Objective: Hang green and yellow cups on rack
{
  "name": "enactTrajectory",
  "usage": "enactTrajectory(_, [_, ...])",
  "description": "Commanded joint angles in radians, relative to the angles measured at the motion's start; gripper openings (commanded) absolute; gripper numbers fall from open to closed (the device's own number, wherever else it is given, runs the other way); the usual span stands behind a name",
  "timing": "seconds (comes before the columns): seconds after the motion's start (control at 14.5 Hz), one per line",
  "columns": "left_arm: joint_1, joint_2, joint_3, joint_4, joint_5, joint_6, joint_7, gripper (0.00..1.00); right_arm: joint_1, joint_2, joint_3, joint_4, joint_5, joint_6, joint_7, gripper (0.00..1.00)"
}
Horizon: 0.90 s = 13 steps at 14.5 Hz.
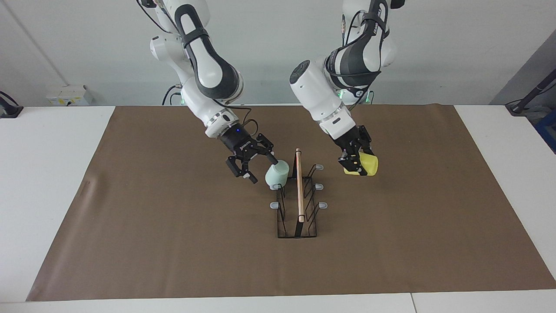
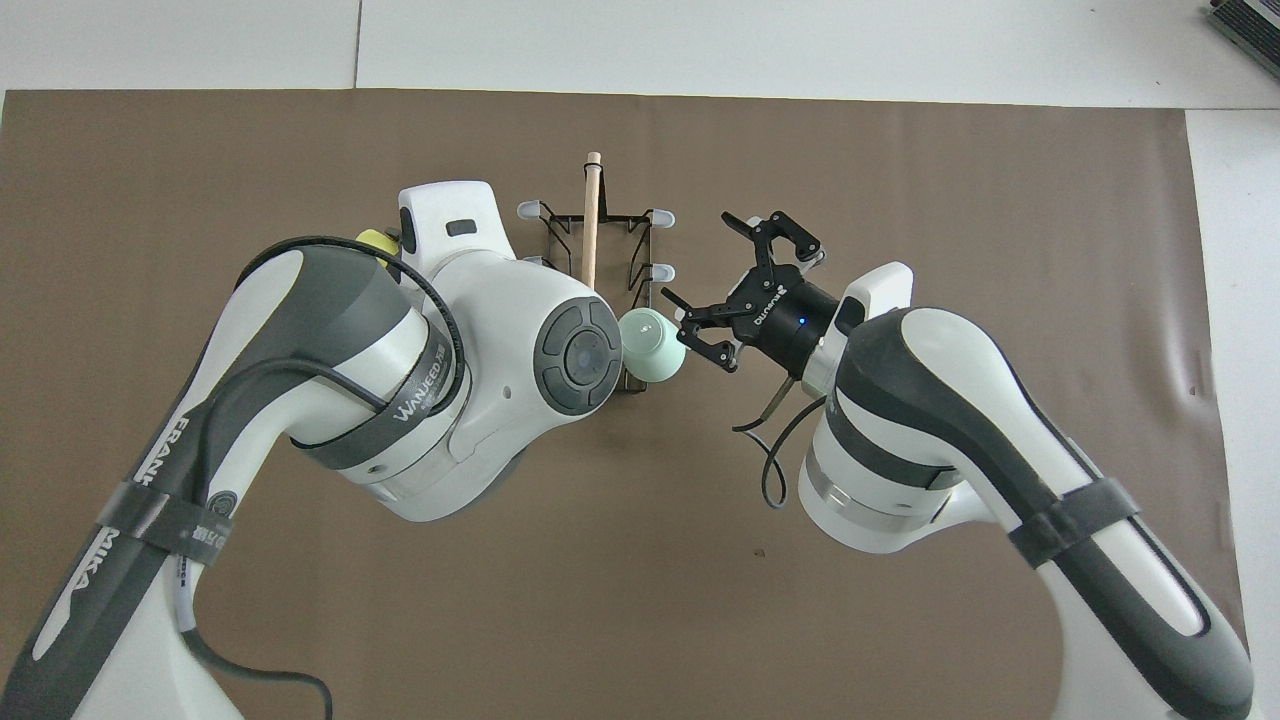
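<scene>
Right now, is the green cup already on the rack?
Yes, the green cup sits on a prong of the rack, and the open right gripper is beside it.

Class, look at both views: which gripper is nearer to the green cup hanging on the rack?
Right. The right gripper is open right beside the green cup, which sits on a rack prong. The left gripper, shut on the yellow cup, is past the rack's other row of prongs.
</scene>
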Motion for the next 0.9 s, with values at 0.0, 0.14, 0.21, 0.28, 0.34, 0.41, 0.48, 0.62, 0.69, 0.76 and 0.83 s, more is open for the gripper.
enactTrajectory(0.0, [-0.05,-0.007,0.014,-0.019,0.027,-0.018,-0.061,0.0,-0.08,0.006,0.012,-0.004,-0.196,-0.071,0.011,1.0])
enactTrajectory(0.14, [-0.082,0.031,0.014,-0.014,0.067,-0.021,-0.112,0.0,-0.154,0.006,0.01,-0.01,-0.354,-0.143,0.011,1.0])
enactTrajectory(0.21, [-0.097,0.037,0.012,-0.016,0.07,-0.03,-0.117,0.0,-0.198,0.006,0.009,-0.01,-0.455,-0.193,0.011,1.0])
enactTrajectory(0.28, [-0.104,0.041,0.014,-0.019,0.073,-0.043,-0.118,0.0,-0.246,0.006,0.007,-0.008,-0.549,-0.248,0.012,1.0])
enactTrajectory(0.34, [-0.111,0.044,0.014,-0.02,0.078,-0.044,-0.118,0.0,-0.295,0.004,0.006,-0.008,-0.636,-0.31,0.014,1.0])
enactTrajectory(0.41, [-0.113,0.048,0.012,-0.022,0.089,-0.049,-0.123,0.0,-0.344,0.003,0.006,-0.005,-0.713,-0.371,0.014,1.0])
enactTrajectory(0.48, [-0.133,0.063,0.012,-0.022,0.102,-0.064,-0.143,0.0,-0.392,0.001,0.006,-0.001,-0.781,-0.432,0.014,1.0])
enactTrajectory(0.62, [-0.151,0.079,0.014,-0.02,0.107,-0.087,-0.164,0.0,-0.473,-0.002,0.003,0.013,-0.893,-0.566,0.023,1.0])
enactTrajectory(0.69, [-0.172,0.079,0.014,-0.02,0.107,-0.105,-0.167,0.0,-0.507,-0.002,0.001,0.027,-0.954,-0.62,0.041,1.0])
enactTrajectory(0.76, [-0.177,0.079,0.014,-0.022,0.109,-0.112,-0.178,0.0,-0.538,0.0,0.003,0.044,-1.025,-0.667,0.063,1.0])
enactTrajectory(0.83, [-0.188,0.079,0.012,-0.022,0.11,-0.125,-0.181,0.0,-0.558,0.004,0.003,0.065,-1.092,-0.709,0.087,1.0])
